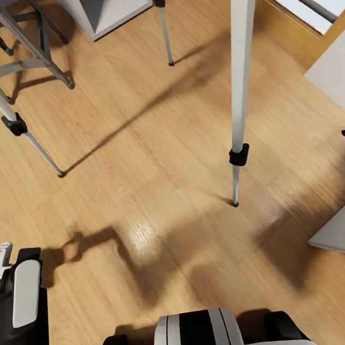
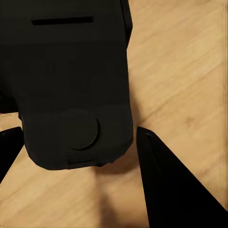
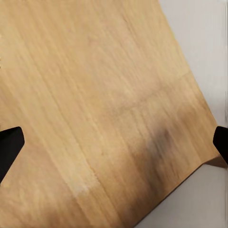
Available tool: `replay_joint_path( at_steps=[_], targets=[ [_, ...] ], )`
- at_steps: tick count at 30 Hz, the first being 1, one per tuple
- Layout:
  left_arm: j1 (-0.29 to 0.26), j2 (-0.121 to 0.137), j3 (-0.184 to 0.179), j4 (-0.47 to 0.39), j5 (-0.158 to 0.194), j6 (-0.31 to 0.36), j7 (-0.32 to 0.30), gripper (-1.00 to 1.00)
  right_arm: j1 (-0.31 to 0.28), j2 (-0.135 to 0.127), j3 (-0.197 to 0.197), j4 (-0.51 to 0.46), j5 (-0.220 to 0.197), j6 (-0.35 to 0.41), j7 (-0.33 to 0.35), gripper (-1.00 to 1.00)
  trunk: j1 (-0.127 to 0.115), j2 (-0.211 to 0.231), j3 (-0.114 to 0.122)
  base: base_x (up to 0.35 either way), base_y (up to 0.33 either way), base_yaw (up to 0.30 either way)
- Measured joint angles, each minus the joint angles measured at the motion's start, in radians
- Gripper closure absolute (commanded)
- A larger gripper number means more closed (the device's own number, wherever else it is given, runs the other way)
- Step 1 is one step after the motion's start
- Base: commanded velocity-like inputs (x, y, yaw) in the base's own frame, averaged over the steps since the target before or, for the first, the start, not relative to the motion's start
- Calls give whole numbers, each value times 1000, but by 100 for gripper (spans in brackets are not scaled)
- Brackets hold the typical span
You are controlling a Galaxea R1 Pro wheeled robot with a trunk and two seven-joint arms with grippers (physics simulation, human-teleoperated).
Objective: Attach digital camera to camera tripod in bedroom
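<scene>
Tripod legs [image 1: 236,91] stand ahead on floor [image 1: 137,161], stool [image 1: 21,46] behind-left.

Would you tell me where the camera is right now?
The camera sits between the left tool's fingers in the left wrist view, above the wooden floor.

The tall camera tripod with silver telescoping legs and black clamp joints [image 1: 238,102] stands upright on the light wooden plank floor [image 1: 137,161] of the bedroom, its three feet spread well apart: one far, one left, one right and nearer. The small black digital camera [image 2: 71,80] sits between the left hand's fingers [image 2: 171,185], above that floor.
</scene>
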Motion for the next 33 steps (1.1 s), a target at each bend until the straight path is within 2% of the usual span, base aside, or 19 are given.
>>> replay_joint_path(
  at_steps=[6, 10, 18, 23, 30, 33],
  targets=[
    [21, 2, 9, -17, -1, 61, -13, 100, 0, -1, 1, 0, 0, 0, 0, -100, -3, 1, 23, 0, 0, 0],
    [60, 7, 18, -42, -4, 99, -33, 100, 0, -1, 2, 0, -1, 0, 0, -100, -4, 2, 39, 0, 0, 0],
    [98, 39, 15, -56, -5, 121, -77, 100, 0, -1, 3, 0, -1, 0, 0, -100, -8, 4, 70, 0, 0, 0],
    [106, 49, 11, -58, -7, 127, -85, 100, 0, -1, 3, 0, -1, 0, 0, -100, -10, 5, 89, 0, 0, 0],
    [110, 50, 9, -59, -7, 158, -87, 100, -1, -2, 3, 0, -1, 0, 0, -100, -13, 7, 116, 0, 0, 0],
    [112, 45, 8, -59, -7, 200, -89, 100, -6, -2, 3, 0, -1, 0, 0, -100, -15, 8, 128, 0, 0, 0]
  ],
)
